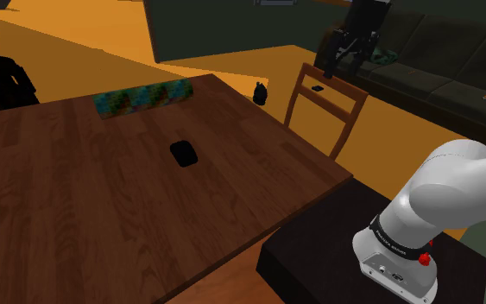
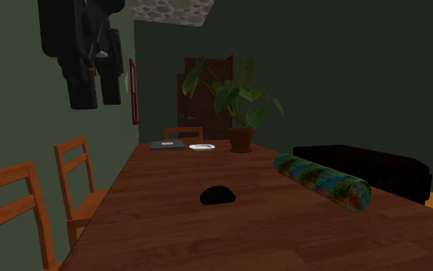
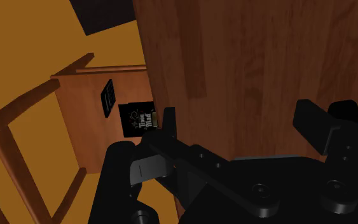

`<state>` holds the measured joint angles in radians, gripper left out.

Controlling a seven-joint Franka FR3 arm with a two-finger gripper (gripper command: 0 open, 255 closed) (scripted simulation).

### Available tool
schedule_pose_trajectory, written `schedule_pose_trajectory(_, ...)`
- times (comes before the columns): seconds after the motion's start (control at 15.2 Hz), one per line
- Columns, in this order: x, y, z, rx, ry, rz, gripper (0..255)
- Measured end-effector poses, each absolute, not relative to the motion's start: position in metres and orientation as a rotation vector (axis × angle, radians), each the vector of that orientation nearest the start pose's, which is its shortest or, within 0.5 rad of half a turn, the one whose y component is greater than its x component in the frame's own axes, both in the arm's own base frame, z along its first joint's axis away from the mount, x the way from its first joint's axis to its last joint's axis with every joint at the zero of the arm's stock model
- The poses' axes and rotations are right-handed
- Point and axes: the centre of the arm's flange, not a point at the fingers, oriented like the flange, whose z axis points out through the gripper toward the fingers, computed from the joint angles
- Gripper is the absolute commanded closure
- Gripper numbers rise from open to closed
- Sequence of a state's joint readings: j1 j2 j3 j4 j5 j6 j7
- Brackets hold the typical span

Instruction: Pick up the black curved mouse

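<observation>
The mouse (image 1: pixel 183 154) lies low and flat on the table (image 1: pixel 77 216), out on open wood with nothing touching it, so a straight drop from above looks workable. The gripper (image 1: pixel 338 59) hangs high, well apart from the mouse, over the chair (image 1: pixel 323 104) that stands at the table's edge. Its jaws stand wide with nothing between them (ready for a grasp, I judge, but with the whole approach not yet made). Seen from the wrist, the fingers (image 3: pixel 169 119) frame bare tabletop, with the table's edge by the left finger and the chair's seat outside it to the left, where a couple of small dark things lie.

A patterned roll (image 1: pixel 146 97) rests toward the far edge, well clear of the mouse, and should not hinder the reach. At the table's other end stand a potted plant (image 2: pixel 240 100) and a white plate (image 2: pixel 201 146). The table is dark brown wood grain. Around it are an orange floor (image 1: pixel 103 52), dark green walls and a dark sofa (image 1: pixel 431 69).
</observation>
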<state>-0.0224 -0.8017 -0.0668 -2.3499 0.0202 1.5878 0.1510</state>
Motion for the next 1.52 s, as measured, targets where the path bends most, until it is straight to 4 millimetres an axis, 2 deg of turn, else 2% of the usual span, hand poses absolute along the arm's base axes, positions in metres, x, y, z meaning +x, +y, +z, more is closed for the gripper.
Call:
schedule_pose_trajectory(0.13, 0.306, -0.027, 0.596, -3.053, 0.34, -0.056, 0)
schedule_pose_trajectory(0.26, 0.318, -0.013, 0.586, -3.056, 0.345, -0.058, 0)
schedule_pose_trajectory(0.73, 0.367, 0.051, 0.546, -3.065, 0.371, -0.072, 0)
schedule_pose_trajectory(1.52, 0.458, 0.157, 0.464, -3.079, 0.417, -0.099, 0)
